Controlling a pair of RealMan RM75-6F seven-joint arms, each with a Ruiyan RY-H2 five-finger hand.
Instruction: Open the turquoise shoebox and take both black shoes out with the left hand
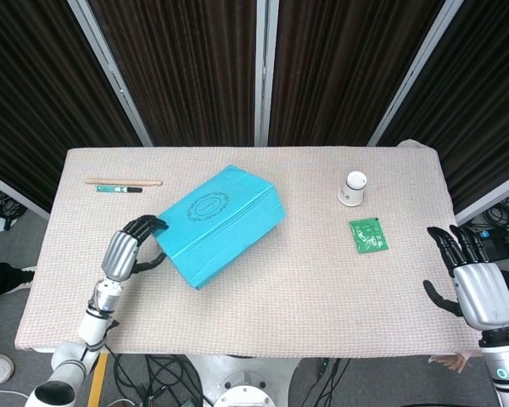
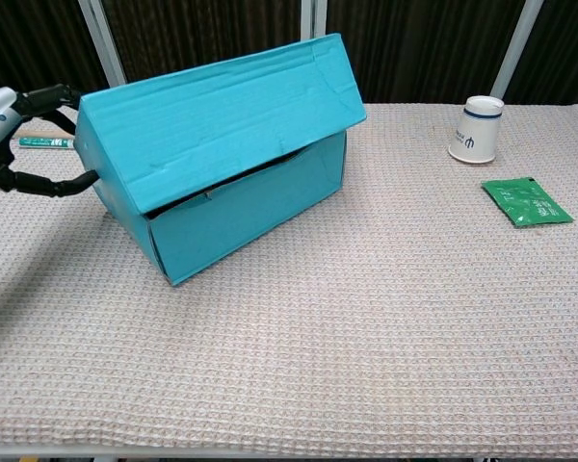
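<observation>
The turquoise shoebox sits left of centre on the beige cloth. Its lid is tilted up on the near-left side, with a dark gap above the box base. My left hand grips the lid's left end, fingers over the top edge and thumb below it. No shoes show through the gap. My right hand hovers open off the table's right front corner, far from the box, and is outside the chest view.
A white paper cup stands at the back right, with a green packet in front of it. A wooden stick and a green pen lie at the back left behind my left hand.
</observation>
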